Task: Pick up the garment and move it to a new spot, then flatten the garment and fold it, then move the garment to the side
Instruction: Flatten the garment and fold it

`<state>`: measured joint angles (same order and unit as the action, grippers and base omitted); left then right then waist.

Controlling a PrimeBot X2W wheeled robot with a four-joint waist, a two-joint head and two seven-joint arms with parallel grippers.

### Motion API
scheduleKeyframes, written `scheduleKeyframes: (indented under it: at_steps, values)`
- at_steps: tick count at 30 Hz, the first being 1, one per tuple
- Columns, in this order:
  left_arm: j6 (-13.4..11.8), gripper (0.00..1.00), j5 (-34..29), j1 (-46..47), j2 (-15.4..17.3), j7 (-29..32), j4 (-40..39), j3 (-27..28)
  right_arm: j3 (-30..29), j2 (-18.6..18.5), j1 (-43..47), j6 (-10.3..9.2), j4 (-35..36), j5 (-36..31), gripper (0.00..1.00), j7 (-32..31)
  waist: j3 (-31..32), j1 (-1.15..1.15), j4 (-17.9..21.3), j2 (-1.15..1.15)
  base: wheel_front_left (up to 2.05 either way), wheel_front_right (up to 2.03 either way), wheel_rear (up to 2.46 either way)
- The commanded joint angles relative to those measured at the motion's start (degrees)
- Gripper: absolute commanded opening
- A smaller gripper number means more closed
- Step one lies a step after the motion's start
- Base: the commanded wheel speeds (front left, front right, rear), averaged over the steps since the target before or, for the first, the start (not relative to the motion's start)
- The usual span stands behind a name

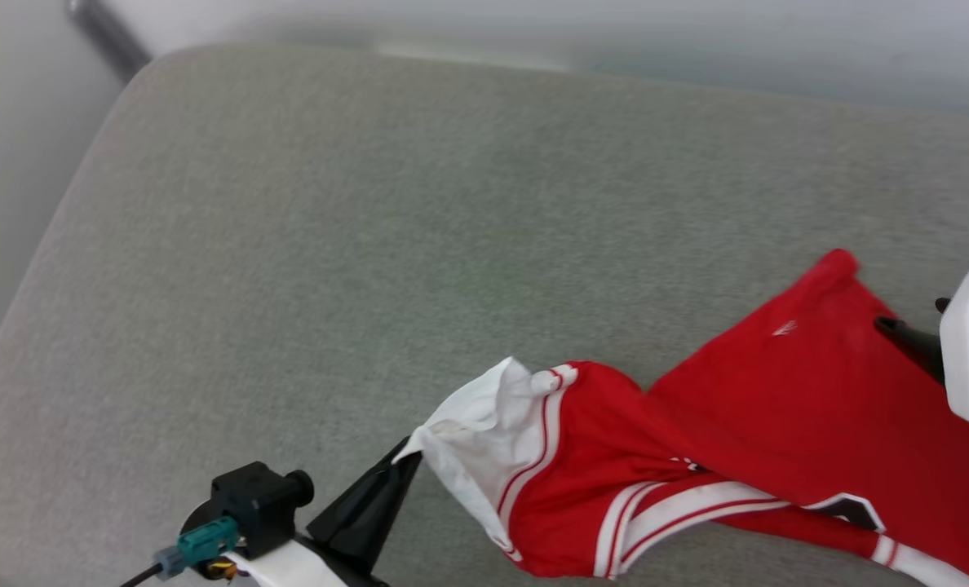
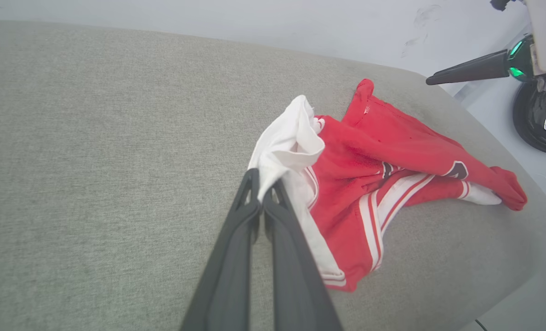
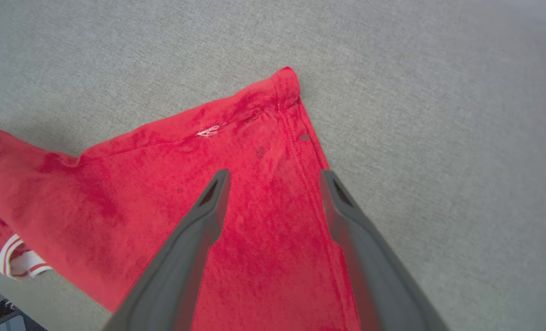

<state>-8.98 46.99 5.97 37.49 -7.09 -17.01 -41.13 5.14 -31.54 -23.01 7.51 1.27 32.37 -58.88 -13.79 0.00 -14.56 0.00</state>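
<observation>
One red-and-white jersey [image 1: 778,408], crumpled near right edge of cushion [image 1: 370,204]; left claw [image 2: 264,179] clenched on white sleeve [image 2: 291,138]; right claw [image 3: 274,174] released above it.

one garment [image 1: 778,408], two end effectors, left [image 2: 264,183] and right [image 3: 274,174], one grey cushion [image 1: 452,204]

Red garment [image 1: 778,408] with white sleeve [image 1: 476,432], red-white striped trim [image 1: 680,509].

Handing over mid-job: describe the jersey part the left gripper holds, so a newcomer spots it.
On the grey cushion lies a crumpled red jersey. At its left end the left gripper pinches the sleeve. It is the big plain-white bunch; the rest is red or striped.
</observation>
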Motion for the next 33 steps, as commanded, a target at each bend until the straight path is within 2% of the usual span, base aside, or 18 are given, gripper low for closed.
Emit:
scheduleKeyframes:
  at_steps: [1,11,20,21,22,23,33]
  values:
    - [0.5,0.00,-0.6,1.3,-0.7,0.2,-0.4,-0.4,1.1,-0.7,-2.0,-0.04,-1.7,-0.9,1.00,-0.9,-3.9,0.00,-4.1,0.00,0.00,0.00,0.00]
    - [2.4,0.00,-1.3,4.4,-4.5,0.2,1.2,-2.9,5.0,-3.4,-10.1,-0.04,-12.9,-5.2,1.00,-4.6,-9.0,0.00,-10.6,0.00,0.00,0.00,0.00]
    - [3.5,0.00,-0.8,5.2,-6.3,-0.7,3.4,-3.6,7.8,-4.9,-5.5,-0.07,-18.8,-5.1,1.00,-5.8,-10.8,0.00,-12.8,0.00,0.00,0.00,0.00]
    - [3.6,0.00,-0.7,5.2,-6.4,-0.8,3.5,-3.6,7.9,-5.1,-4.9,-0.07,-19.2,-5.2,0.93,-5.6,-10.8,0.00,-12.8,0.00,0.00,0.00,0.00]
    - [3.6,0.00,-0.7,5.3,-6.4,-0.8,3.7,-3.5,8.1,-5.2,-4.6,-0.07,-19.6,-5.3,0.44,-5.3,-10.7,0.00,-12.8,0.00,0.00,0.00,0.00]
    - [3.7,0.00,-0.6,5.4,-6.4,-0.9,3.8,-3.5,8.0,-5.2,-4.5,-0.07,-20.0,-5.2,0.00,-4.8,-10.7,0.00,-12.8,0.00,0.00,0.00,0.00]
    - [2.7,0.00,-1.3,6.0,-4.3,-0.6,3.7,-2.2,8.1,-3.6,-8.9,-0.03,-20.9,-4.9,0.00,2.5,-6.9,0.00,-9.8,0.00,0.00,0.00,0.00]
